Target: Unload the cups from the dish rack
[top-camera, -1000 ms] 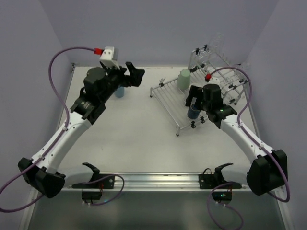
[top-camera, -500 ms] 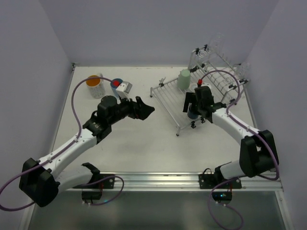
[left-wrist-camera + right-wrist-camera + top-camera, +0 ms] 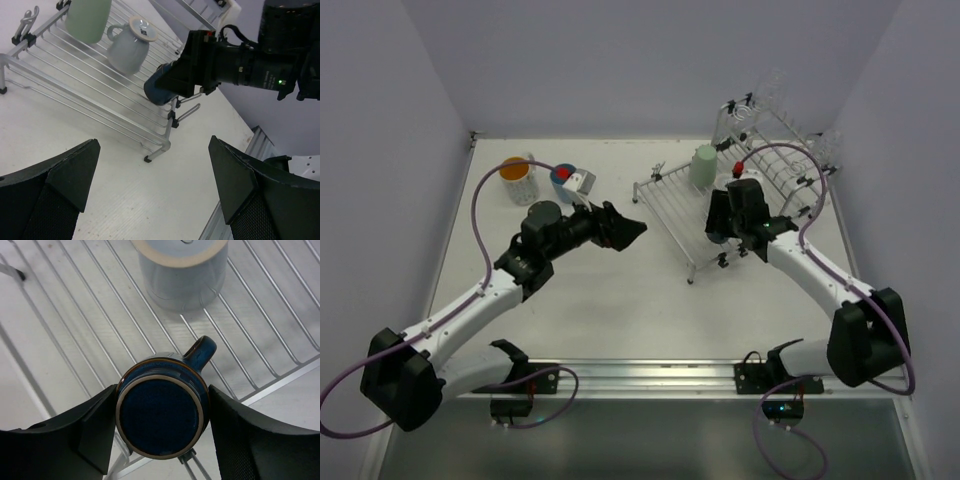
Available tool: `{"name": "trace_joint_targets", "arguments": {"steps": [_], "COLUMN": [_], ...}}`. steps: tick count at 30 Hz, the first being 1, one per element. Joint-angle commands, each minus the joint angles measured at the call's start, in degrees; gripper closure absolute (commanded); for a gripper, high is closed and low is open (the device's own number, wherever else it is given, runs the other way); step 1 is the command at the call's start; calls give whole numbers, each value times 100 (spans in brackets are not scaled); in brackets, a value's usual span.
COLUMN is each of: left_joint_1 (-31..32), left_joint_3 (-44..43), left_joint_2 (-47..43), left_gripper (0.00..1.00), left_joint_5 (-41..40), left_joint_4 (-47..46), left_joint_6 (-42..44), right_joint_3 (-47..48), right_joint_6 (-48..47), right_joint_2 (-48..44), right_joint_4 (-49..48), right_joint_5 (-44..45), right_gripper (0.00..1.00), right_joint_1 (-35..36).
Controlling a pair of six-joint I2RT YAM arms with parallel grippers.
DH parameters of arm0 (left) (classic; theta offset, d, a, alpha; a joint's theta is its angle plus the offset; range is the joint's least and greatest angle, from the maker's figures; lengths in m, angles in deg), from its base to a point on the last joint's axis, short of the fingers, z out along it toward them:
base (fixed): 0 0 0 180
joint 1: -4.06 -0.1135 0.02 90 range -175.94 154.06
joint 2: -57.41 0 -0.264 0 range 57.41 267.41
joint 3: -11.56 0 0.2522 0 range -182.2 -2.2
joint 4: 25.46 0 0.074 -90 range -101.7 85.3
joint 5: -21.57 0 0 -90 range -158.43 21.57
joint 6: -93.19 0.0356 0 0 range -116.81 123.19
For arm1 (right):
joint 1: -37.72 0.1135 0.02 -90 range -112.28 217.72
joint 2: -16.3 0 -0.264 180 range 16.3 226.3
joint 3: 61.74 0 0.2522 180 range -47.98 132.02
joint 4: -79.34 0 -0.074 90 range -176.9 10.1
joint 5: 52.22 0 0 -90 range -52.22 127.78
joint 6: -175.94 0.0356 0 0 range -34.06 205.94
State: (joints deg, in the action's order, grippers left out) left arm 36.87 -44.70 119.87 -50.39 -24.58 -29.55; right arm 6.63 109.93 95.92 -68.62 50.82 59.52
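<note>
The dish rack (image 3: 665,205) stands at the back right. An upside-down dark blue cup (image 3: 160,417) rests on its rods near the front corner. My right gripper (image 3: 161,390) is shut on it, one finger pressed against each side. In the left wrist view the same dark blue cup (image 3: 159,90) shows under the right gripper (image 3: 197,67). A light blue mug (image 3: 182,270) and a pale green cup (image 3: 703,167) stand further back on the rack. My left gripper (image 3: 625,228) hangs open over bare table left of the rack, holding nothing.
A white cup with an orange inside (image 3: 517,180) and a light blue cup (image 3: 562,182) stand on the table at the back left. Clear glasses (image 3: 775,90) sit on the rack's raised back. Purple cables arc over both arms.
My right gripper has closed from wide open onto the dark blue cup. My left arm has swung from the back-left cups toward the middle of the table, still open.
</note>
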Motion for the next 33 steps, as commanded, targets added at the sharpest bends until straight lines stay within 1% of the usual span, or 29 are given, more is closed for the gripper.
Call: {"name": "trace_joint_targets", "arguments": {"steps": [1, 3, 6, 7, 9, 10, 11, 12, 13, 14, 16, 17, 18, 19, 20, 21, 22, 27, 28, 30, 31, 32, 33], "left_joint_1": [23, 32, 32, 32, 32, 32, 32, 32, 32, 32, 32, 32, 32, 23, 32, 32, 32, 32, 32, 32, 40, 40, 40], "left_joint_3": [-144, -171, -258, -285, -294, -285, -285, -259, -154, -101, 39, 66, 93, 136, 163, 181, 189, 111, 93, 67, 23, 5, -30], "left_joint_2": [56, 74, 179, 205, 241, 249, 267, 276, 276, 285, 363, 459, 521, 574, 697, 750, 811, 1075, 1093, 1137, 1146, 1172, 1198], "left_gripper": [0, 0, 3, 3, 5, 5, 7, 8, 10, 12, 13, 14, 14, 16, 17, 18, 21, 27, 31, 35, 43, 48, 57], "left_joint_5": [269, 349, 594, 734, 850, 920, 955, 999, 1182, 1271, 1482, 1544, 1588, 1684, 1746, 1799, 1904, 1870, 1852, 1843, 1852, 1826, 1808], "left_joint_4": [-425, -539, -776, -855, -1075, -1128, -1198, -1286, -1435, -1802, -2155, -2479, -2621, -2779, -3225, -3455, -3753, -3888, -3967, -4029, -4055, -4064, -4064], "left_joint_6": [-216, -269, -479, -619, -795, -840, -884, -989, -1077, -1182, -1525, -1621, -1805, -1920, -2034, -2270, -2351, -2440, -2457, -2475, -2466, -2466, -2484], "right_joint_3": [41, -82, -284, -336, -495, -539, -574, -583, -609, -688, -732, -811, -846, -890, -934, -952, -978, -1119, -1128, -1137, -1145, -1172, -1198], "right_joint_6": [80, 167, 422, 509, 843, 966, 1220, 1327, 1467, 1721, 1986, 2283, 2434, 2592, 2837, 2935, 3093, 3367, 3393, 3411, 3428, 3472, 3524], "right_joint_2": [-989, -1280, -1817, -2027, -2230, -2309, -2414, -2450, -2477, -2503, -2504, -2486, -2416, -2363, -2302, -2188, -2126, -1906, -1888, -1836, -1783, -1748, -1713], "right_joint_4": [-491, -676, -1168, -1474, -1792, -2202, -2354, -2512, -2818, -2995, -3443, -3637, -4048, -4243, -4393, -4656, -4754, -5229, -5256, -5256, -5273, -5308, -5439], "right_joint_5": [-107, -379, -1126, -1563, -2031, -2242, -2679, -2884, -3069, -3392, -3658, -3816, -4139, -4256, -4353, -4536, -4590, -4793, -4819, -4819, -4845, -4872, -4907], "right_gripper": [71, 72, 73, 73, 73, 73, 73, 73, 73, 73, 74, 73, 73, 73, 73, 73, 73, 73, 73, 73, 73, 73, 73], "right_joint_1": [43, 43, 35, 35, 35, 35, 35, 35, 35, 35, 43, 43, 35, 35, 35, 43, 43, 35, 35, 43, 35, 35, 35]}}
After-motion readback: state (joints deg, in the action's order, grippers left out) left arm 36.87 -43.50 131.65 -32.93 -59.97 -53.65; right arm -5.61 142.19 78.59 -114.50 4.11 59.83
